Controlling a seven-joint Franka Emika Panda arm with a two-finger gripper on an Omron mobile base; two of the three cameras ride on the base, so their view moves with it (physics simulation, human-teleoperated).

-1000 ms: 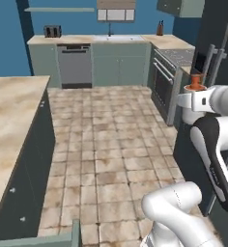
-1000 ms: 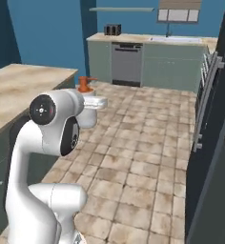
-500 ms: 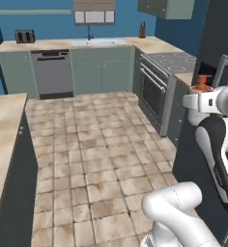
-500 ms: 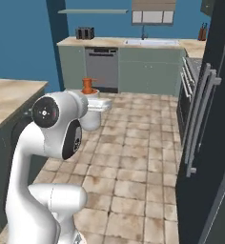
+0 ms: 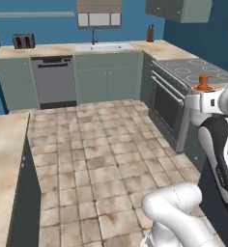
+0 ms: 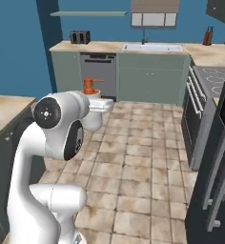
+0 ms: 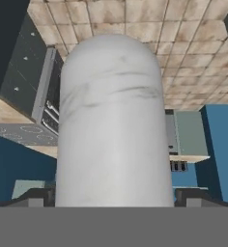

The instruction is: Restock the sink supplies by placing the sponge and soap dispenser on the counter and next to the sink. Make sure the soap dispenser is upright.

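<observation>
A long beige marbled stone counter (image 5: 53,49) crosses the frame's top, carrying a dark toaster (image 5: 23,41) upper left and a white built-in sink (image 5: 105,47) at centre.

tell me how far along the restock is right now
Nothing looks placed yet: the counter beside the sink shows no sponge or bottle. In hand: the gripper is shut on the soap dispenser, its orange pump top up, out over the tiled floor. Left: carry it across to the sink, set it upright, then bring the sponge.

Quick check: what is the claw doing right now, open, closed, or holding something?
Claw: closed on the soap dispenser, white bottle between the fingertips, orange pump top visible in both base views.
</observation>
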